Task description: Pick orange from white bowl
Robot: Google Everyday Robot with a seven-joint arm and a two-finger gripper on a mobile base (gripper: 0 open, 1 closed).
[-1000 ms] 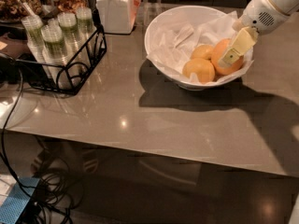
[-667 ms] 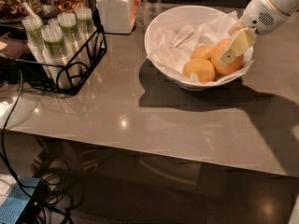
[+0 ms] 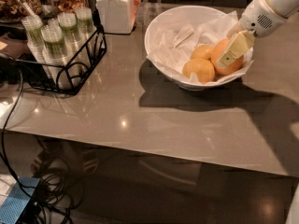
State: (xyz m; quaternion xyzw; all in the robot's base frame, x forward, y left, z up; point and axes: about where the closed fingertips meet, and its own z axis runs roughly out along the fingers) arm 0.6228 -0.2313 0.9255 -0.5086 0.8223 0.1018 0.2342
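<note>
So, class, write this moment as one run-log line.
phase: reach | gripper: inside white bowl, at orange | orange: in bowl, beside two smaller fruits

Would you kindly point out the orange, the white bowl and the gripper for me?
orange (image 3: 217, 50): camera view, its upper left side.
white bowl (image 3: 154, 29): camera view, bare left inner wall.
gripper (image 3: 231, 55): camera view, tip overlapping the orange.

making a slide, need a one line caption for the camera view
Gripper at the orange in a paper-lined white bowl, beside two smaller fruits, on a glossy table
</note>
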